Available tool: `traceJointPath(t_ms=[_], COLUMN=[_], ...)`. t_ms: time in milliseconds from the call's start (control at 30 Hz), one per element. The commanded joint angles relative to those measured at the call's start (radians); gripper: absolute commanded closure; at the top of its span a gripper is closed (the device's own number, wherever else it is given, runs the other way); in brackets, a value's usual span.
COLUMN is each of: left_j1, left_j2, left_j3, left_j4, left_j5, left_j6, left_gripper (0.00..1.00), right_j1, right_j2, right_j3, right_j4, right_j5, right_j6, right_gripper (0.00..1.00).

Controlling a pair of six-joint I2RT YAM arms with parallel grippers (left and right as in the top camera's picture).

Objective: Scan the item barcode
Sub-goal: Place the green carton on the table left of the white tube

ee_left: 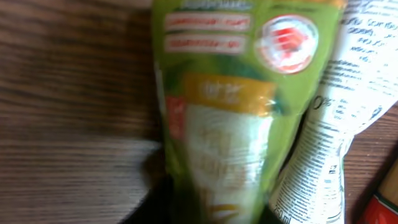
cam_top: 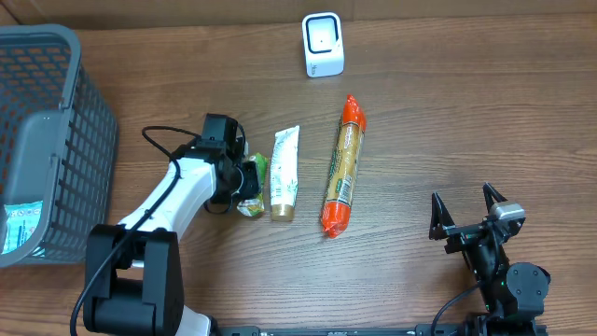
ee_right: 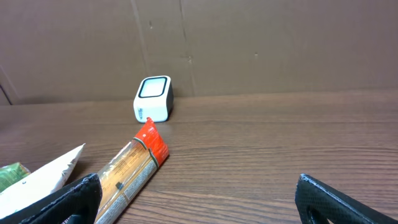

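Note:
A green pouch (cam_top: 254,179) lies on the wooden table, and my left gripper (cam_top: 248,190) is right on it. In the left wrist view the pouch (ee_left: 224,124) fills the middle of the frame, blurred. It runs down between dark finger shapes at the bottom edge, and the blur hides whether the jaws press on it. The white barcode scanner (cam_top: 323,45) stands at the table's far edge, also seen from the right wrist (ee_right: 153,98). My right gripper (cam_top: 464,207) is held up at the front right, its jaws wide apart (ee_right: 199,199) with nothing between them.
A white tube (cam_top: 284,175) lies just right of the pouch, touching it in the left wrist view (ee_left: 336,118). A long pack with red ends (cam_top: 342,166) lies further right. A grey wire basket (cam_top: 56,103) holding a blue-white packet (cam_top: 20,227) stands at the left edge.

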Motion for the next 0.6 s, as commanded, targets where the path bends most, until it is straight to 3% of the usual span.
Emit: traceJointPath(t_ms=[0,67,133,333,567], left_j1=[-0.004,-0.004,-0.004,-0.004,0.018], left_j2=[-0.015,-0.015,-0.015,-0.028,-0.032], left_j3=[-0.014,-0.014,-0.002,0.183,0.54], left_j4=[0.009,0.011,0.006,-0.118,-0.413], left_j5=[0.008,0.009,0.01,0.053,0.048], left_j6=[-0.014,-0.012,-0.01,0.021,0.12], left_gripper=[0.6,0.5,0.45,0.44,0.41], right_j1=[-0.001,-0.001,-0.001,-0.001,-0.001], right_j2=[-0.008,-0.008,-0.008,-0.008,-0.008], right_j3=[-0.011,-0.011,-0.011,-0.011,-0.011], right_j4=[0.006,0.006,0.006,0.006,0.006], right_j5=[0.007,0.007,0.007,0.007,0.007], right_j6=[-0.002,-0.002,-0.002,-0.002,-0.002], right_gripper=[0.0,0.0,0.0,0.0,0.0])
